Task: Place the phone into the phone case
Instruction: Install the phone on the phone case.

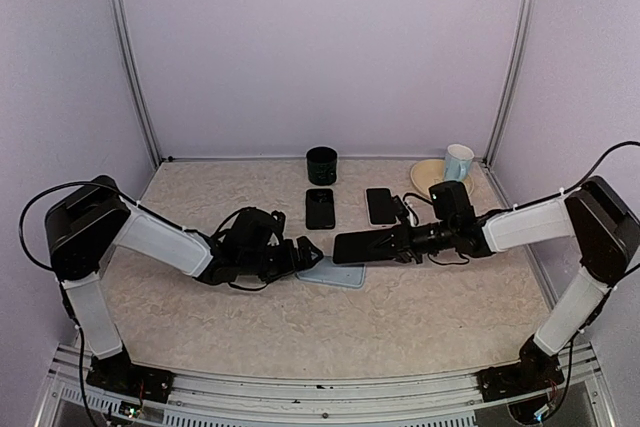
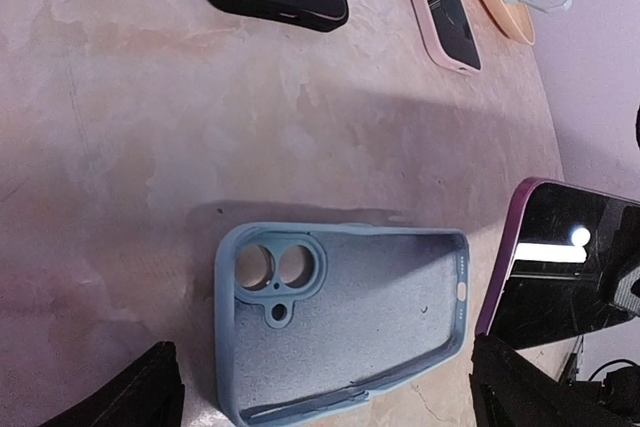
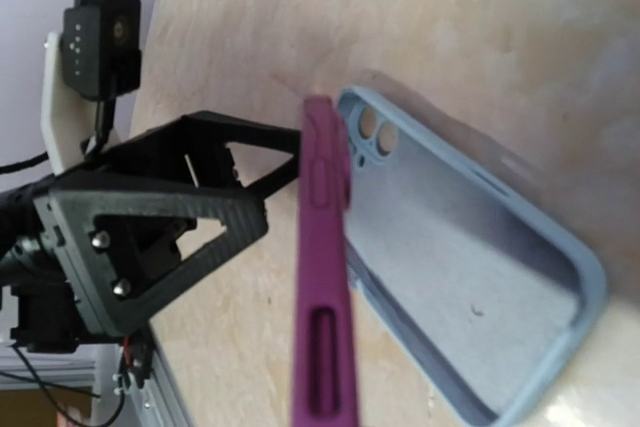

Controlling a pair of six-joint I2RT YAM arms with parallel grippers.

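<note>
we see a booth closed in by plain lilac walls: a back wall (image 1: 320, 47), a left wall (image 1: 50, 67) and a right wall (image 1: 590, 47). slim metal posts (image 1: 130, 57) stand in the two back corners. the table (image 1: 300, 322) has a mottled beige top, with a metal rail (image 1: 320, 387) along its near edge. the light looks soft and even.
</note>
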